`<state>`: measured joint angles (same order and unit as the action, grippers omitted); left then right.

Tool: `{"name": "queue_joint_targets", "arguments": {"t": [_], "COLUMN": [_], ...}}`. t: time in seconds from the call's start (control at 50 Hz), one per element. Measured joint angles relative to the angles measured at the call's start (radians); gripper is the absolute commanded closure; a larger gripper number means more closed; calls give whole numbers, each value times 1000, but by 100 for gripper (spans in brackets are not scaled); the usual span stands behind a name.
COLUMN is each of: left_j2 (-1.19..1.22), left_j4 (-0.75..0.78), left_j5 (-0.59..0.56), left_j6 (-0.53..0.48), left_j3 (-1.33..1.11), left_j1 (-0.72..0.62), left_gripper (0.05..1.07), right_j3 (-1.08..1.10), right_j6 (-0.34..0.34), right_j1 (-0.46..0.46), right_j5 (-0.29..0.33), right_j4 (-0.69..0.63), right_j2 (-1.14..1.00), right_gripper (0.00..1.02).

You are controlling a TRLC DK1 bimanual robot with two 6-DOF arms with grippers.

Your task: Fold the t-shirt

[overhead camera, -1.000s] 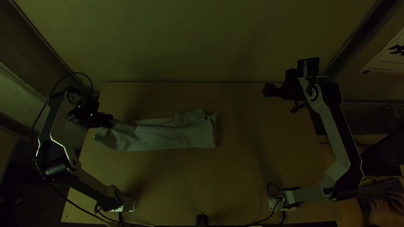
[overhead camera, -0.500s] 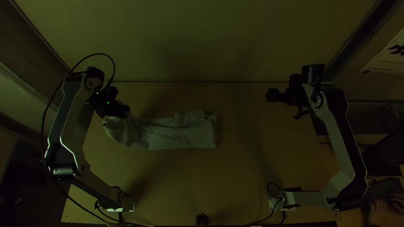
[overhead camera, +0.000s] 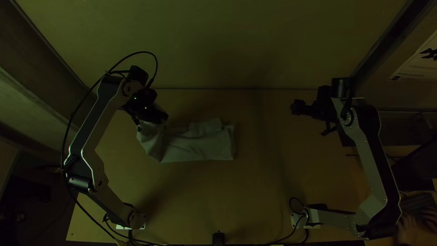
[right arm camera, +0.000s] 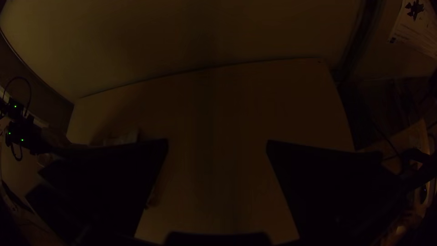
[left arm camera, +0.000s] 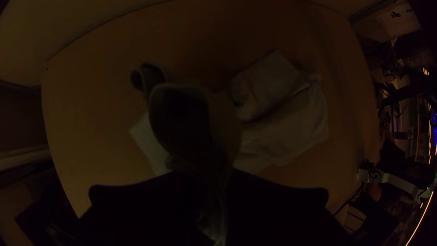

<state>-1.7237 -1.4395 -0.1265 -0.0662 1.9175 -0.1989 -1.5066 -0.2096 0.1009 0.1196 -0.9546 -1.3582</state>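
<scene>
Worktop (overhead camera: pixel 264 177): pale wood, carrying the t-shirt (overhead camera: pixel 198 148) on its left and middle part. T-shirt: a pale, layered strip, its right part lying on the worktop and its left end rising in a loose bunch—a small flap (overhead camera: pixel 209 126) is lying along the far edge. Left end effector (overhead camera: pixel 157 119): sitting over the far side of the strip's left end, gripping the bunched cloth; in the left wrist view, material is running up between the fingers of the left end effector (left arm camera: pixel 213 196). Right end effector (overhead camera: pixel 298 107): standing well apart from the t-shirt, off to its right and somewhat farther across the worktop; in the right wrist view its fingers are standing wide, with bare worktop between them.

Changes against the earlier top views: the t-shirt's left end is travelling rightward with the left end effector, so the strip is growing shorter, while its right end is keeping its place. The right arm is easing slightly rightward and nearer.

Obscured items: the raised cloth is covering much of the t-shirt in the left wrist view, and its layers are merging into dark shapes. A finger is hiding part of the t-shirt in the right wrist view—the exact gripped part is staying unclear.
</scene>
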Motion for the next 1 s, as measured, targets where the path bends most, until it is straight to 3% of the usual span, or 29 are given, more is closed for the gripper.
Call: {"name": "queue_joint_targets", "arguments": {"t": [0.56, 0.94, 0.98, 1.0], "left_j2": [-234, -367, -375, -379], "left_j4": [6, 18, 21, 23], "left_j5": [-8, -9, -11, -11], "left_j6": [173, 257, 261, 262], "left_j3": [203, 323, 327, 329], "left_j1": [-288, -405, -417, -422], "left_gripper": [105, 104, 100, 93], "right_j3": [95, 141, 143, 145], "right_j6": [0, 0, 0, 0], "right_j1": [-32, -32, -32, -32], "right_j5": [0, 0, 0, 0], "right_j4": [13, 34, 35, 37], "right_j2": [102, 123, 123, 123], "right_gripper": [3, 3, 3, 3]}}
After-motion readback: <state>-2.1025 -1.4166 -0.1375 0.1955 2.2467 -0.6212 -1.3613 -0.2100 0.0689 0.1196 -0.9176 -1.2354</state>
